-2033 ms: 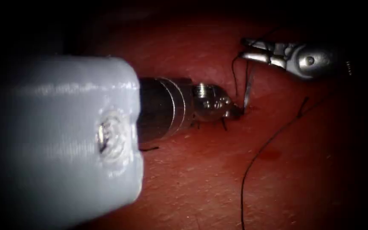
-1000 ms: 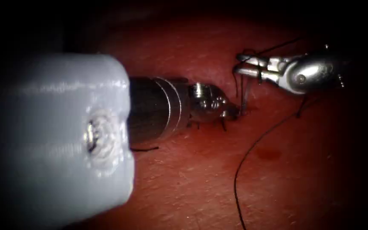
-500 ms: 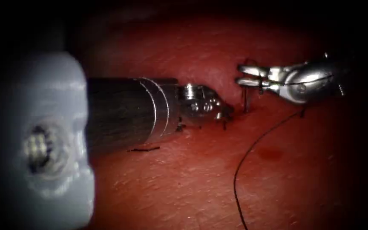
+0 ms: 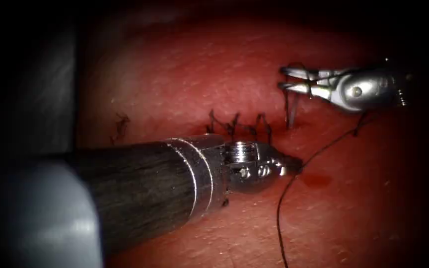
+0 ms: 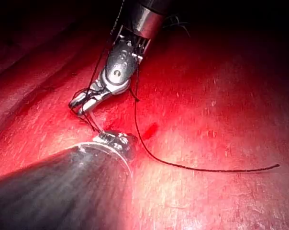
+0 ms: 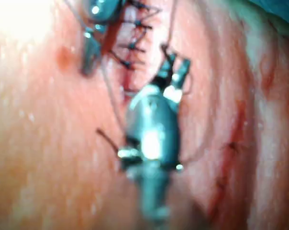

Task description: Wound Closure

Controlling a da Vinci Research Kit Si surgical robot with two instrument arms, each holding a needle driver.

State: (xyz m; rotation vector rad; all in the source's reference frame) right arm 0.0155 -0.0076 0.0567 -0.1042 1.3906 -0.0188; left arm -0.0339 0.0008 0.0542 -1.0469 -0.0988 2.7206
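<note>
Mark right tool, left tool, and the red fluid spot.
right tool [image 4: 288, 79], endoscope view, midway between its jaw tips
left tool [image 4: 296, 164], endoscope view, at its tip
red fluid spot [image 4: 316, 179], endoscope view, middle of the spot on the tissue

Dim endoscope view, lit at the middle, black toward the rim.
Brightest on the tissue [image 4: 224, 69] from the centre down toward 6 o'clock, fading to darkness at 9, at 3 and in the corners. Hard glints on the right tool [image 4: 283, 79] at 2 o'clock and on the collar of the left tool [image 4: 296, 164]. Strong glare across the right wrist view; deep shadow beside brightly lit tissue in the left wrist view.
</note>
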